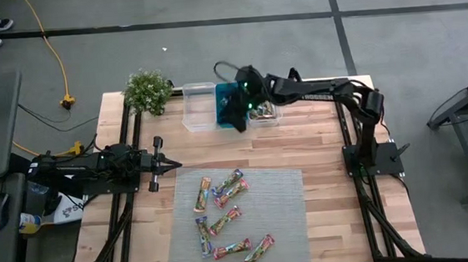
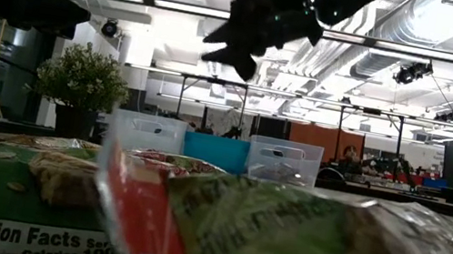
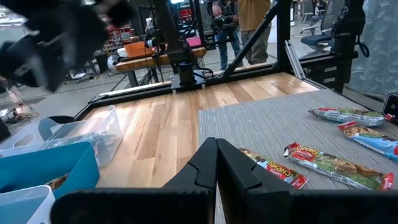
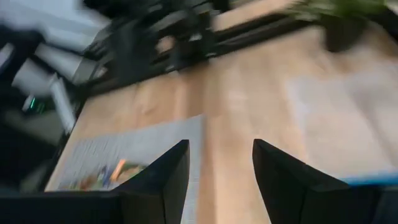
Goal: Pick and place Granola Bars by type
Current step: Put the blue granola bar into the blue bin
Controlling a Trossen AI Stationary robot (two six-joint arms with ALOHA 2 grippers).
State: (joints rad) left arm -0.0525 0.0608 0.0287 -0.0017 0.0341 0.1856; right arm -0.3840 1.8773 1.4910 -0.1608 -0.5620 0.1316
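Right gripper [image 1: 234, 114] is hanging above the teal plastic bin [image 1: 225, 94] near the far edge of the wooden table [image 1: 302, 142], w/ its fingers [image 4: 163, 177] spread apart and nothing between them, so I am judging a bar is just dropped and the next pick is coming. Left gripper [image 1: 172, 163] is waiting at the left edge of the grey woven mat [image 1: 283, 219], fingers pressed together, holding nothing.

Shiny multicoloured wrapped granola bars [image 1: 224, 215] are lying flat on the mat, approx. seven or eight, mostly in its left half. Long axes are not matching: the pair near the far-left corner is running toward the near edge or diagonal, while the ones by the near edge are lying more sideways. For a good pick, the wrist should be turning so the fingers are closing across the short width of one bar, and choosing one standing apart from its neighbours, e.g. at the near edge. Clear plastic bins [image 1: 200, 108] are standing on both sides of the teal one.
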